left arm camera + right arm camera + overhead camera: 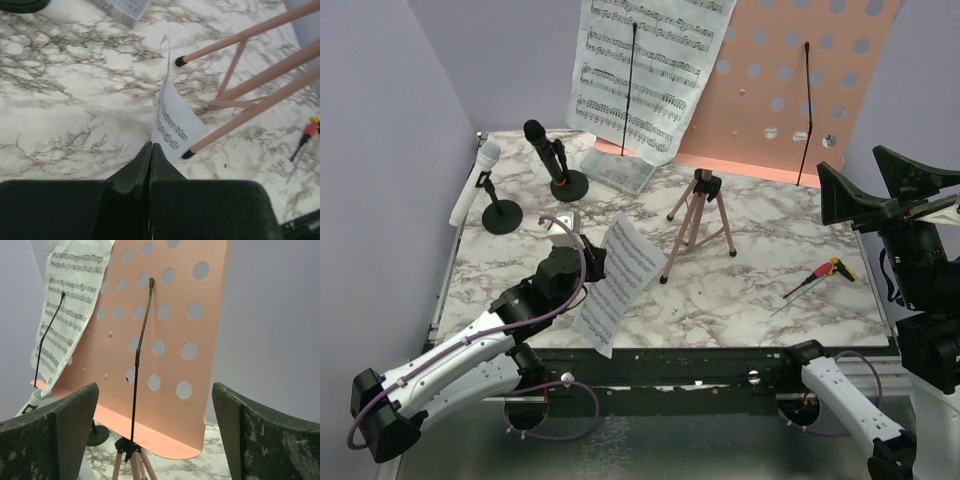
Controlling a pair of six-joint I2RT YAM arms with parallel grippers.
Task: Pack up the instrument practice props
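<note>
My left gripper (586, 262) is shut on a white sheet-music page (620, 282) and holds it edge-up over the table's front; the page (172, 120) rises from the closed fingertips (151, 145) in the left wrist view. The pink perforated board (800, 85) stands at the back on its pink tripod (700, 218), with another sheet-music page (640, 70) on its left half. My right gripper (880, 185) is open and empty, raised at the right and facing the board (165, 340). A black microphone (547, 150) and a white microphone (475, 182) sit in black round-based holders at the back left.
A clear plastic container (617, 171) lies beside the black microphone's base (569, 186). A red screwdriver and a yellow and black one lie on the marble table (760, 310) at the right. The tripod legs (250, 105) stand close to the held page. Purple walls enclose the back and sides.
</note>
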